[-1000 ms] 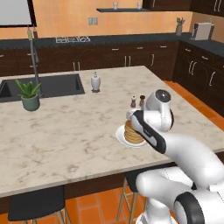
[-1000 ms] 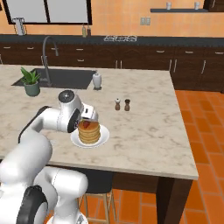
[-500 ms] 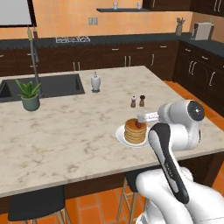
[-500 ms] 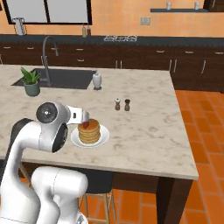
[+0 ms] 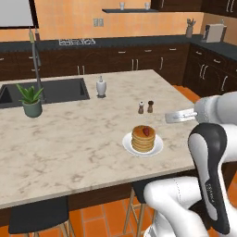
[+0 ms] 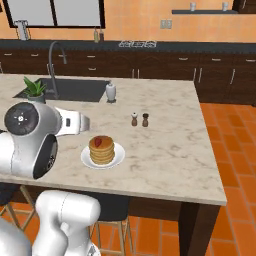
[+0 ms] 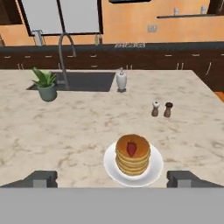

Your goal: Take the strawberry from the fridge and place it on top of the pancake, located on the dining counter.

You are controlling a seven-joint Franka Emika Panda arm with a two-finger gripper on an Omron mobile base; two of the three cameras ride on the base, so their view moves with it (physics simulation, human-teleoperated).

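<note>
The tiny red strawberry lies on top of the short stack of round golden-brown pancakes, slightly off centre on the uppermost one. The stack sits in the middle of a round white plate, which rests on the beige marbled stone worktop of the dining island, near its front edge and toward the right end. The strawberry also shows red on the stack in the left base view, and likewise in the right base view.

The end effector is pulled back off the front edge, apart from the plate, its two dark finger tips standing wide apart with nothing between them.

Behind the plate stand a small pair of salt and pepper shakers, side by side. Further back, by the rim of the black sink, stands a white bottle-shaped dispenser. A green potted plant in a grey pot stands near the sink's left end, beside the curved steel tap.
</note>
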